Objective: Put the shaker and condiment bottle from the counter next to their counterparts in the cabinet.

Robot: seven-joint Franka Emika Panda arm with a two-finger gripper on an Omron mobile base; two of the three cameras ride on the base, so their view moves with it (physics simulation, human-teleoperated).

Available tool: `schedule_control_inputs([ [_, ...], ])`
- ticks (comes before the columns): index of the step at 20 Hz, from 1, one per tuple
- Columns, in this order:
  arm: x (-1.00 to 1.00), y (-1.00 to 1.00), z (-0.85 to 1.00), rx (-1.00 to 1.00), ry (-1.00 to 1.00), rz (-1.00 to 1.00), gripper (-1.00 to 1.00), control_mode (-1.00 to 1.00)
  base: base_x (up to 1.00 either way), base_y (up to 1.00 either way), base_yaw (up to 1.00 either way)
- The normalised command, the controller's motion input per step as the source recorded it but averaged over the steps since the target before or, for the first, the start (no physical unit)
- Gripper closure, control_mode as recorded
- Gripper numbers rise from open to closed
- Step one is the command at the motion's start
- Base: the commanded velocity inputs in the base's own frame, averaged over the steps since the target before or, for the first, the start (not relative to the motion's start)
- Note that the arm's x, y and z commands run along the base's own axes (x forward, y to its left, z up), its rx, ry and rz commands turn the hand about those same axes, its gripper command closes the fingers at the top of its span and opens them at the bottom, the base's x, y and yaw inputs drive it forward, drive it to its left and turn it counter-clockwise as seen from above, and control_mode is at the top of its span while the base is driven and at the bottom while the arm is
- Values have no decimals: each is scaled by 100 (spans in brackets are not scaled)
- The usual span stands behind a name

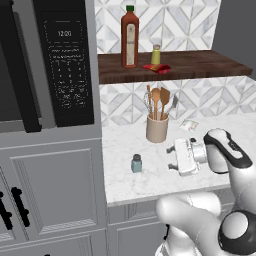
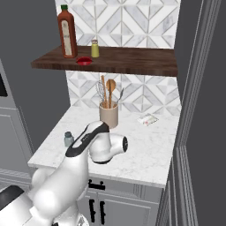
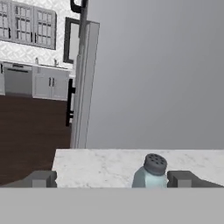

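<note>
We have our gripper (image 3: pixel 111 179) lying sideways over the counter (image 1: pixel 150 175), jaws wide apart and empty, aimed at the shaker (image 1: pixel 136 163), which stands upright toward nine o'clock from the hand. In the hand view it sits between the fingertips (image 3: pixel 181 178), nearer the right one, so we judge a small sideways correction is due before closing. The condiment bottle (image 1: pixel 157 68) already lies flat on the cabinet (image 1: pixel 200 67), beside the tall bottle (image 1: pixel 129 37) and yellow shaker (image 1: pixel 156 54).
</note>
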Motion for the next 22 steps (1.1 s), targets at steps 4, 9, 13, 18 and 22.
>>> schedule_control_inputs([
  [4,-61,32,-12,-20,-8,-3,-100,-100,0,0,0],
  [9,0,2,0,-1,0,0,-100,-100,0,0,0],
  [13,8,21,0,0,0,0,-100,-100,0,0,0],
  [18,23,13,-14,0,0,10,-100,-100,0,0,0],
  [22,21,10,-23,0,0,18,-100,-100,0,0,0],
])
